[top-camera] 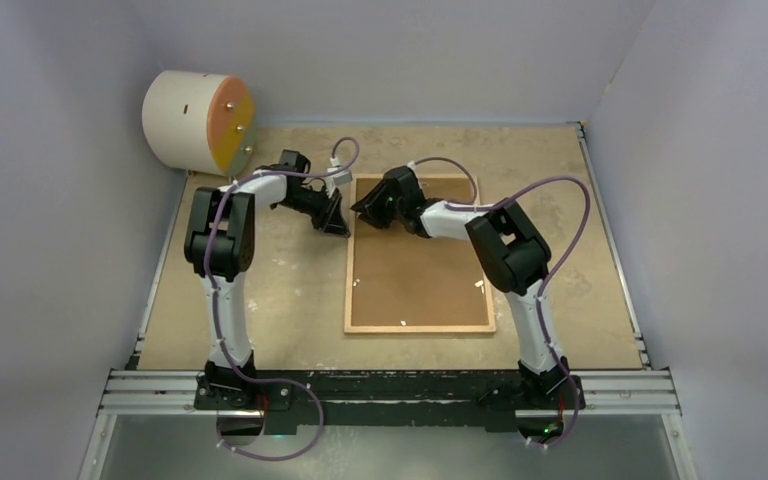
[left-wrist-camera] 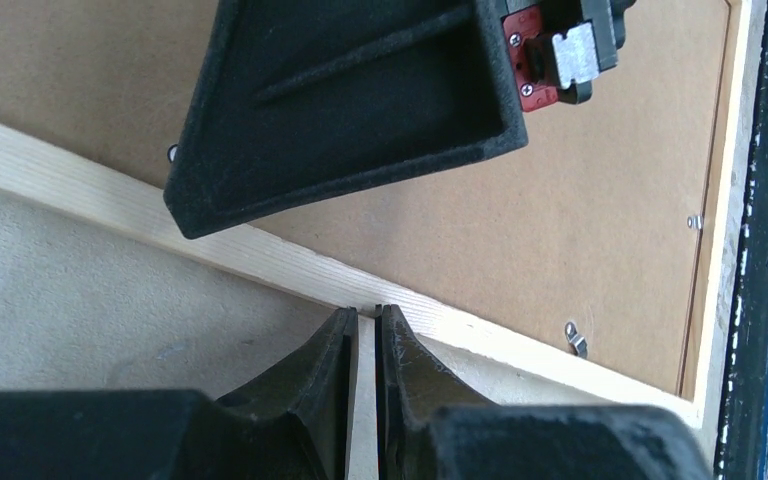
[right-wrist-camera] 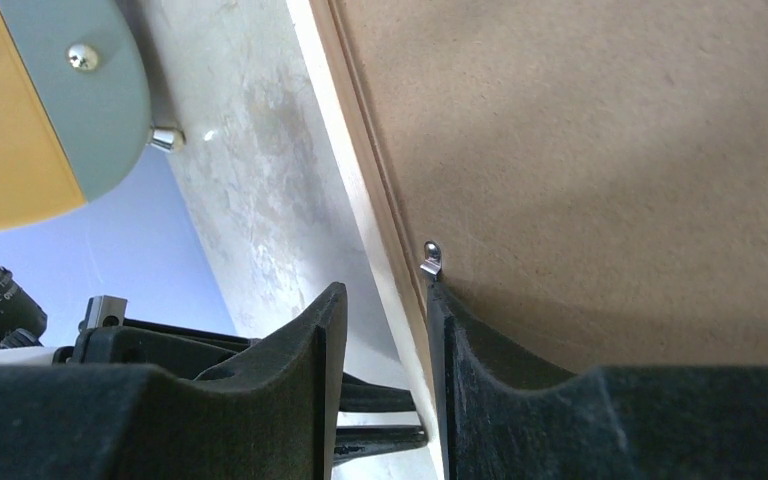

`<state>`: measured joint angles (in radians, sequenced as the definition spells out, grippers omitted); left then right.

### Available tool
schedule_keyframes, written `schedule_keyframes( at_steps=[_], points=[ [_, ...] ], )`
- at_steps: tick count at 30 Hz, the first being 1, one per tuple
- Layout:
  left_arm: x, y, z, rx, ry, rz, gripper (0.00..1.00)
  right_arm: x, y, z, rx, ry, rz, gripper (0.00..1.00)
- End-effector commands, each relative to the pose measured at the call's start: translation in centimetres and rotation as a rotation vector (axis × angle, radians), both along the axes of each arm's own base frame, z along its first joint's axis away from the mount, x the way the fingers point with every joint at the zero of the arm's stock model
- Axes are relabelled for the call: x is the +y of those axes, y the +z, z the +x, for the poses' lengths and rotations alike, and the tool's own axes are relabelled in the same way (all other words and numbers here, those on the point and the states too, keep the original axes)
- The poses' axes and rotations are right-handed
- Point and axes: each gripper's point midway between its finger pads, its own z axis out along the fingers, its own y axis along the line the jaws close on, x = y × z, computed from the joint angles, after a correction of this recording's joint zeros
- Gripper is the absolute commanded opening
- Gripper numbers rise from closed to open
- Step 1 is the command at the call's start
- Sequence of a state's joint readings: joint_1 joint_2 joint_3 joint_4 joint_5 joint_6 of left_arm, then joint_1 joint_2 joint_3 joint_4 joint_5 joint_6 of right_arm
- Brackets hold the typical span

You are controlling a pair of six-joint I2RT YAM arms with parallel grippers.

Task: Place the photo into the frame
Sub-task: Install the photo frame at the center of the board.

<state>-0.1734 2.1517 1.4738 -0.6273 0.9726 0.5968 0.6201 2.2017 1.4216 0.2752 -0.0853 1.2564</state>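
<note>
The frame (top-camera: 420, 327) lies face down on the table, a thin light-wood rim around a brown fibreboard backing (top-camera: 415, 270). The photo is out of view. My left gripper (top-camera: 338, 225) sits just outside the frame's left rail near the far corner. In the left wrist view its jaws (left-wrist-camera: 377, 312) are shut to a thin slit with the tips against the wood rail (left-wrist-camera: 110, 200). My right gripper (top-camera: 362, 208) is at the same corner. It (right-wrist-camera: 385, 292) stands open astride the rail (right-wrist-camera: 360, 180), one finger on the backing (right-wrist-camera: 610, 150) beside a metal tab (right-wrist-camera: 431, 258).
A white cylinder with an orange face (top-camera: 198, 120) stands at the far left corner of the table. More metal tabs (left-wrist-camera: 575, 338) sit along the backing's edges. A black rail (top-camera: 390, 385) runs along the near edge, and walls enclose the table.
</note>
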Motion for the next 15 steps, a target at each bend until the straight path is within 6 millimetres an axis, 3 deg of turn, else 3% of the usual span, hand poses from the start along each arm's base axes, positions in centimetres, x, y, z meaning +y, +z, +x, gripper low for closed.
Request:
schedule_keyframes(
  at_steps=[1,6,9,15],
  points=[
    [0.2,-3.8,-2.8,0.05,-0.064,0.111,0.14,-1.3,-3.8,0.3,0.026,-0.112,-0.049,0.39],
    [0.1,-4.1,-3.1,0.055,-0.07,0.114,0.13,-0.2,-4.2,-0.3,0.061,-0.115,0.018,0.39],
    [0.1,-3.9,-3.2,0.053,-0.073,0.118,0.13,0.5,-3.5,-1.2,0.083,-0.073,0.058,0.4],
    [0.5,-3.8,-3.2,0.046,-0.078,0.131,0.13,-3.1,-1.7,-1.2,0.011,-0.057,-0.088,0.47]
  ],
)
